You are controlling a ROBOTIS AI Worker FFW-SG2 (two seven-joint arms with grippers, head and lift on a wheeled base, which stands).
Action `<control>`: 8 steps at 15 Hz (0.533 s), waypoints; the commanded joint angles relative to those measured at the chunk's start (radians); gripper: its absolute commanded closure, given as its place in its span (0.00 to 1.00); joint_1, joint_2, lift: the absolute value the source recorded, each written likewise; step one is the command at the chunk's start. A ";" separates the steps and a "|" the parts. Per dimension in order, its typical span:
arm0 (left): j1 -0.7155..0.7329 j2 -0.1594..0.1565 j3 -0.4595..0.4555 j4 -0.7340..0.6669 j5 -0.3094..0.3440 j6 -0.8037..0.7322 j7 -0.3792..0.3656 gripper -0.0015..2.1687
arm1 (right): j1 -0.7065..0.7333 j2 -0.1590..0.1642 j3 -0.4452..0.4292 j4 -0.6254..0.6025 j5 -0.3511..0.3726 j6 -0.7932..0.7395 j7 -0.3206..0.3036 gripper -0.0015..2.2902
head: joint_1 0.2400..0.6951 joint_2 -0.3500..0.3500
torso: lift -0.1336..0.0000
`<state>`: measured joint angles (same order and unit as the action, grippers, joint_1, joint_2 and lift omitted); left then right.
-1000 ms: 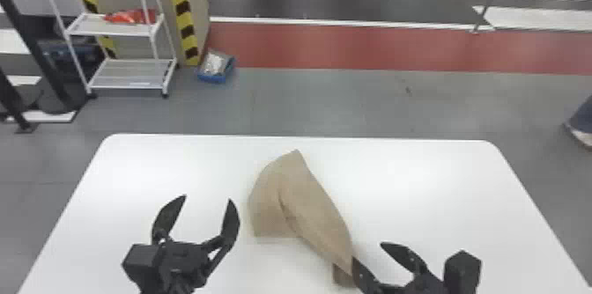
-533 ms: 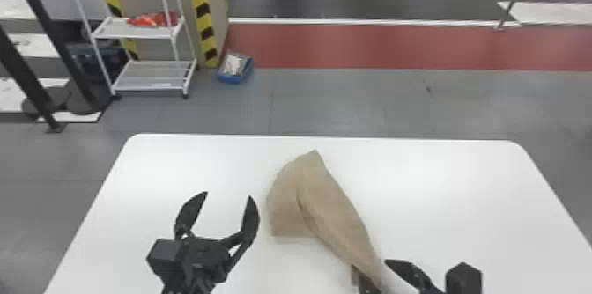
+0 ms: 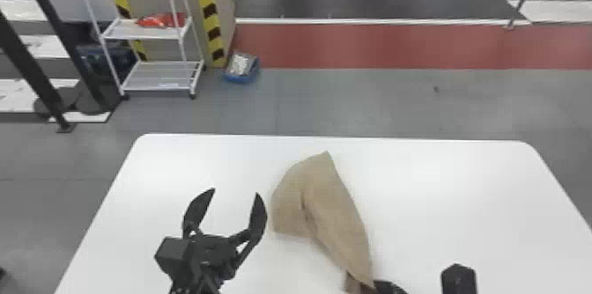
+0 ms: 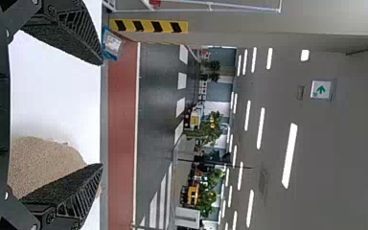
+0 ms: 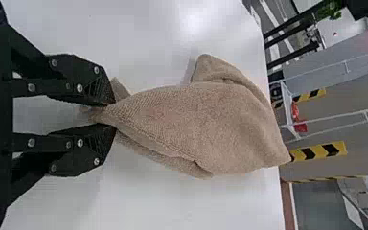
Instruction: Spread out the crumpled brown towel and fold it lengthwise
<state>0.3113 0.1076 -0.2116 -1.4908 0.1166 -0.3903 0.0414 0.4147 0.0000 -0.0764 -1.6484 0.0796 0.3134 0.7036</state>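
Towel point(image 3: 328, 209) lay bunched and unspread on the desk point(image 3: 458, 209), toward its middle in the head view, broad at the far end and narrowing toward the near edge. A fold ran down its length. The left gripper point(image 3: 236, 191) stood just to its left, fingers wide apart and empty. Spreading was judged the step in hand; lengthwise folding remained outstanding.

In the left wrist view, those fingers again stood wide, the towel showing beyond and partly behind one of them. No hold on the cloth was observed.

In the right wrist view, the right gripper point(image 5: 114, 113) held a gathered end of the towel pinched between its fingers, with a small loose tip beside them. The weave appeared soft and limp; the item was assessed as light, not fragile, and unlikely to keep any shape unsupported. A single hold would probably drag it into a rope. Recommended second hold: a free corner at the broad far end, taken at the hem through one layer only, then drawn apart gently.
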 commanded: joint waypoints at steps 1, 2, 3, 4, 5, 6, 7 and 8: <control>0.000 0.000 0.000 -0.002 0.000 0.000 0.000 0.06 | 0.059 0.001 0.015 -0.162 -0.026 0.091 0.007 0.89 | 1.00 0.54 | 1.00; 0.000 0.000 -0.002 -0.005 0.000 0.000 0.000 0.06 | 0.084 0.001 0.018 -0.254 -0.061 0.146 0.008 0.89 | 1.00 0.54 | 1.00; 0.000 0.001 -0.003 -0.009 0.000 0.000 0.000 0.06 | 0.098 0.001 0.023 -0.338 -0.087 0.207 0.010 0.89 | 1.00 0.55 | 1.00; 0.000 0.001 -0.003 -0.011 0.000 0.000 0.000 0.06 | 0.101 0.001 0.027 -0.401 -0.110 0.263 0.019 0.89 | 1.00 0.56 | 1.00; 0.000 0.001 -0.003 -0.011 0.000 0.000 0.000 0.06 | 0.096 0.001 0.027 -0.462 -0.146 0.336 0.022 0.89 | 1.00 0.58 | 1.00; 0.002 0.001 -0.002 -0.011 0.003 0.000 0.002 0.06 | 0.085 0.001 0.029 -0.513 -0.169 0.401 0.024 0.89 | 1.00 0.58 | 1.00; 0.000 0.001 0.003 -0.013 0.006 0.000 0.002 0.06 | 0.073 0.001 0.036 -0.571 -0.179 0.474 0.024 0.89 | 1.00 0.60 | 1.00; 0.002 0.001 0.008 -0.013 0.009 0.000 0.003 0.06 | 0.062 0.001 0.033 -0.614 -0.210 0.542 0.025 0.89 | 1.00 0.61 | 1.00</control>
<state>0.3120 0.1089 -0.2093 -1.5026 0.1213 -0.3903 0.0440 0.4920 0.0000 -0.0435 -2.1961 -0.0962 0.7611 0.7281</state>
